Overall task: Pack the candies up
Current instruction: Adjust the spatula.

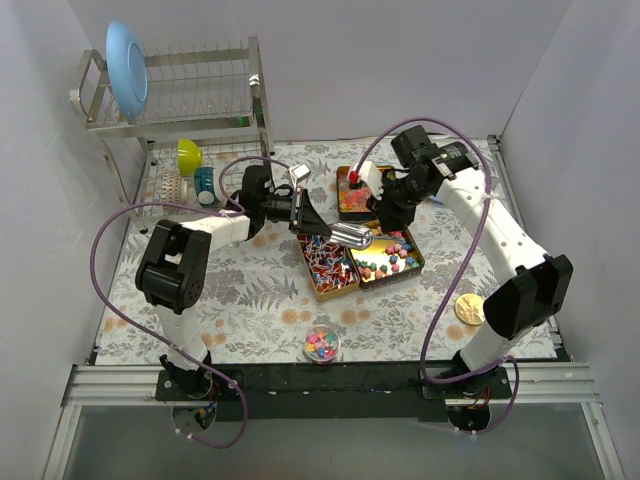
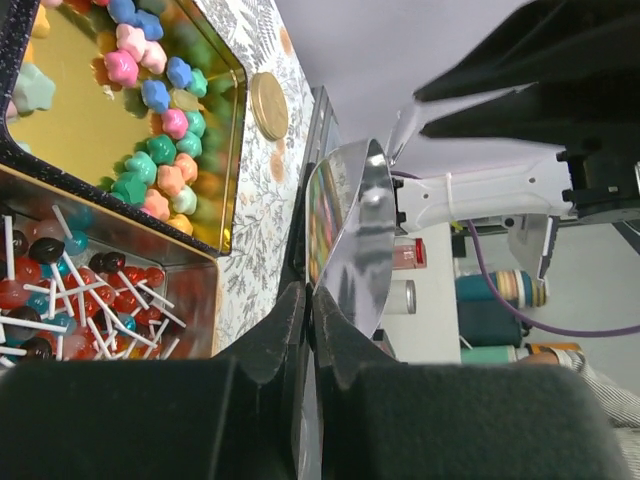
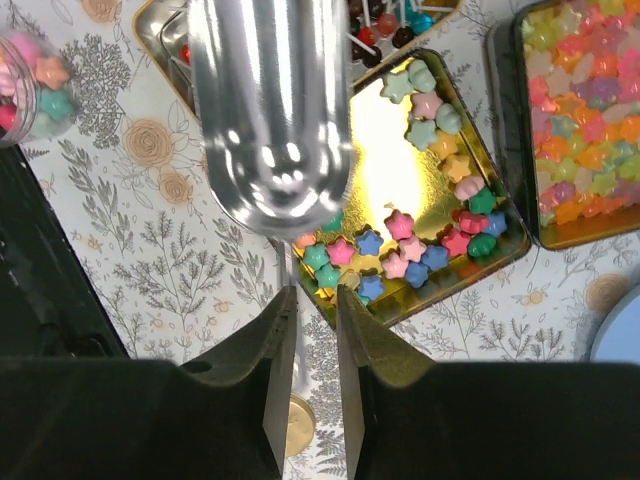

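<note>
Star-shaped candies [image 1: 392, 255] in pink, green, blue and orange lie in a gold tin [image 1: 415, 268]. They also show in the left wrist view [image 2: 160, 130] and the right wrist view [image 3: 400, 250]. My left gripper [image 1: 312, 222] [image 2: 308, 290] is shut on the rim of a silver scoop [image 1: 350, 235] [image 2: 345, 230] held above the tins. My right gripper [image 1: 380, 228] [image 3: 312, 295] is narrowly open. The scoop's [image 3: 270, 110] thin handle runs below its fingertips. A small round jar [image 1: 321, 343] [image 3: 30, 80] holds more candies.
A tin of lollipops [image 1: 322, 258] [image 2: 70, 300] adjoins the star tin. A tin of orange-pink gummies [image 1: 355, 195] [image 3: 590, 120] sits behind. A round gold lid [image 1: 468, 308] [image 2: 268, 105] lies at the right. A dish rack [image 1: 180, 110] with a blue plate [image 1: 127, 68] stands back left.
</note>
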Robot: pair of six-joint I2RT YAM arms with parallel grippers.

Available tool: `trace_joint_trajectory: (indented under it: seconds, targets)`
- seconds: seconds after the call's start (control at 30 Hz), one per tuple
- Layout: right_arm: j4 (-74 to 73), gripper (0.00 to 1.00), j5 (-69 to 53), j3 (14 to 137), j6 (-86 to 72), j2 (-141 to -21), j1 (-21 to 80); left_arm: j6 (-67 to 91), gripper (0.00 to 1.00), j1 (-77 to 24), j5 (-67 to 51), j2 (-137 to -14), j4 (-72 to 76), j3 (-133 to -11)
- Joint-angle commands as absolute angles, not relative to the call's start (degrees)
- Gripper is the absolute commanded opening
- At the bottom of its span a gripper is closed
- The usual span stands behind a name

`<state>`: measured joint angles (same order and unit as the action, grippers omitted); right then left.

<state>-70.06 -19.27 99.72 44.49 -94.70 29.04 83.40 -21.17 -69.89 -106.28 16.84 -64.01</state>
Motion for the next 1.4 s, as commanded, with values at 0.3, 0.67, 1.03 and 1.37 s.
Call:
trace_joint_trajectory:
  seconds: [0.3, 0.67, 1.03, 1.37]
  targets:
    - [-64.07, 0.35, -33.57, 90.54, 46.58, -83.94, 24.52, 90.00, 0.00, -21.27, -74.44, -107.67, 24.34, -64.25]
    - [-58.89, 0.35, -32.44, 84.38, 45.09, -82.00, 24.26, 92.29, 0.00, -21.27, -74.88, -106.96, 27.07, -63.54]
    - [-59.33, 0.47, -34.37, 87.81, 48.60, -80.07, 23.12, 88.51, 0.00, -21.27, -73.92, -105.91, 22.50, -63.46]
    - [-61.35, 0.49, -33.05, 84.11, 53.09, -81.47, 22.94, 88.42, 0.00, -21.27, -73.91, -104.59, 22.67, -63.63]
